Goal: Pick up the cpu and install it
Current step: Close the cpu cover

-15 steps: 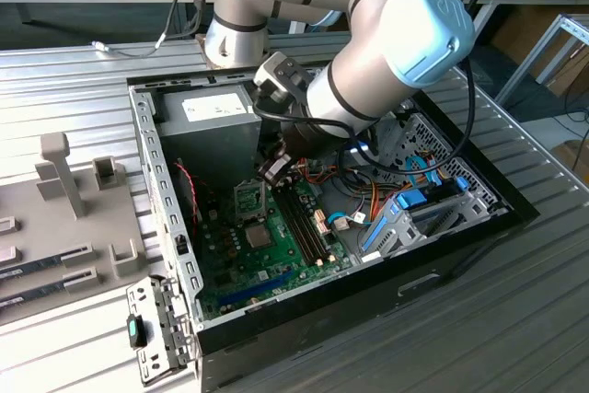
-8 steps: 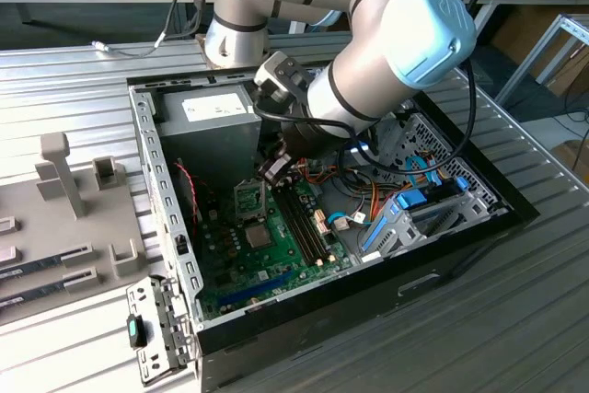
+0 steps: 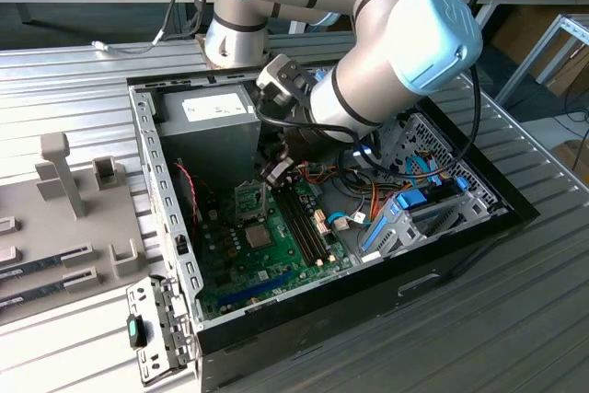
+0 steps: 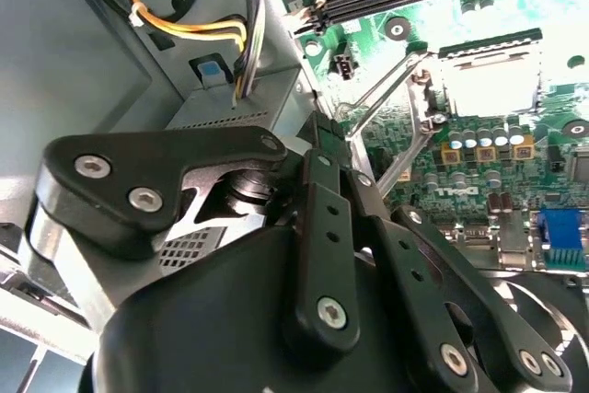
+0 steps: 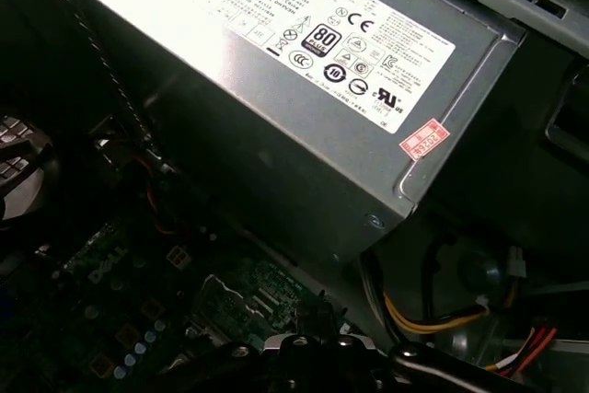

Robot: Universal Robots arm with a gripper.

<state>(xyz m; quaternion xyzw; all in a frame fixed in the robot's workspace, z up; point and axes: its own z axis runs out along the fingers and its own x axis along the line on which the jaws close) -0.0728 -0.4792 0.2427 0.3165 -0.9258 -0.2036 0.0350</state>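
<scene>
The cpu cannot be picked out for certain. The square socket (image 4: pixel 488 75) on the green board (image 3: pixel 267 260) shows as a pale, glare-washed patch in the second wrist view, and whether the chip lies in it is not clear. The socket's metal hold-down frame (image 4: pixel 391 103) stands tilted up beside it. The gripper (image 3: pixel 274 172) hangs inside the open computer case (image 3: pixel 368 294), just above the board. It sits close to the socket, on the side toward the exterior view's back. The gripper is closed, but whether it is holding anything cannot be told in any view. The long memory slots (image 3: pixel 304 218) run just beside the gripper, on the exterior view's right of the socket. The grey power-supply box (image 5: pixel 304 71) sits near the gripper at the far end of the case. Yellow and orange cables (image 4: pixel 184 25) run along the case wall next to the box. The case rests on a ribbed metal table (image 3: pixel 525 319). A pale tray with upright holders (image 3: pixel 64 181) lies outside the case at the exterior view's left.
</scene>
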